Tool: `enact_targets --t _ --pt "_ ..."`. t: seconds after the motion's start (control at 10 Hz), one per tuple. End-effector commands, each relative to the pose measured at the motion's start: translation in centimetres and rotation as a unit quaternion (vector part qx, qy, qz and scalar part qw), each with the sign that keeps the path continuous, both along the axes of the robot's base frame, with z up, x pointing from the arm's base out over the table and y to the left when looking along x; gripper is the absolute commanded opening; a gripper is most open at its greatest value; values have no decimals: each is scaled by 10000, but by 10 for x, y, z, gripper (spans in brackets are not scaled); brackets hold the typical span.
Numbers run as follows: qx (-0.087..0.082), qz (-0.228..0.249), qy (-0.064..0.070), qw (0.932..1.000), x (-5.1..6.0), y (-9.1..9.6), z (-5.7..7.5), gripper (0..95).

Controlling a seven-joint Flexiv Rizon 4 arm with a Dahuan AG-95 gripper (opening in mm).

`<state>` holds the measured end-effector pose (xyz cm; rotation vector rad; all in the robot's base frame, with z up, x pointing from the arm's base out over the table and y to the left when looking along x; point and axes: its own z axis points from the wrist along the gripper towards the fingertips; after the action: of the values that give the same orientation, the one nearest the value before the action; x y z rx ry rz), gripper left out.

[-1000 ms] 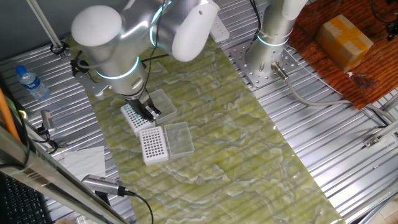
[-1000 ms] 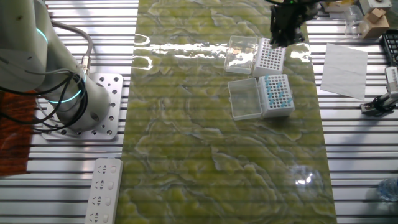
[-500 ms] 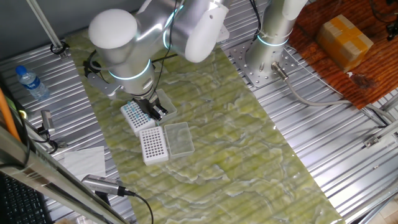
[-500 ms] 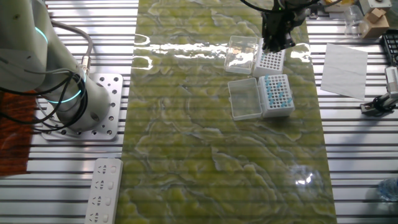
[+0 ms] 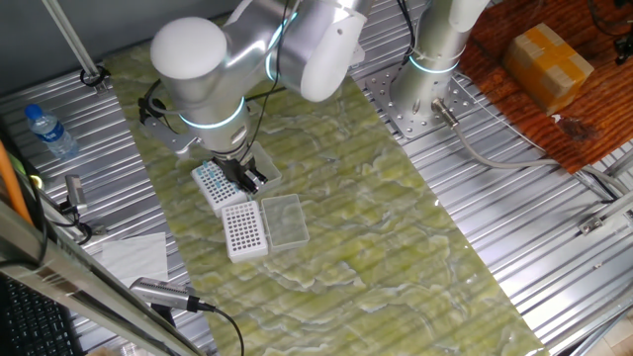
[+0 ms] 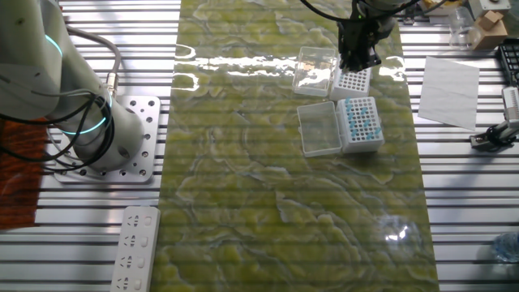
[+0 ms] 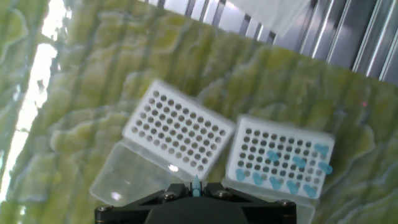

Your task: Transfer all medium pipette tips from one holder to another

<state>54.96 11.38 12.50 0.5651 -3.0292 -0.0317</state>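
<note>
Water bottle [image 5: 47, 131], power strip [image 6: 135, 250], cardboard box [image 5: 548, 65], paper sheet [image 6: 448, 92].

Ahead of my fingers [image 7: 171, 198] I count two white holders: one [image 7: 177, 134] straight ahead with only bare holes, one [image 7: 283, 158] off to the right. In the right one I make out about nine blue tips [image 7: 273, 182], though they are blurred, and one more tip [image 7: 196, 185] sits between my fingers. There are two clear lids, one [image 6: 316, 65] beside each holder. Well away from me lie one bottle [image 5: 47, 132], one paper sheet [image 6: 448, 81] and one power strip [image 6: 135, 250].
</note>
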Motion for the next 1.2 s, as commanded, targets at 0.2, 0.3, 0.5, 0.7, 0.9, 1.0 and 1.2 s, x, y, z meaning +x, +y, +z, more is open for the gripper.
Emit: enact_targets --t 0.2,0.3,0.5,0.7,0.9,1.0,1.2 --pt "5 3 -22 10000 0 0 0 0" --pt "6 7 -28 10000 0 0 -1 0" --pt "5 4 -42 10000 0 0 -2 0" --pt "5 1 -63 10000 1 0 -2 0" --pt "7 5 -73 10000 1 0 -4 0" --pt "7 7 -80 10000 1 0 -5 0" --pt "33 52 -126 9999 2 0 -9 0"
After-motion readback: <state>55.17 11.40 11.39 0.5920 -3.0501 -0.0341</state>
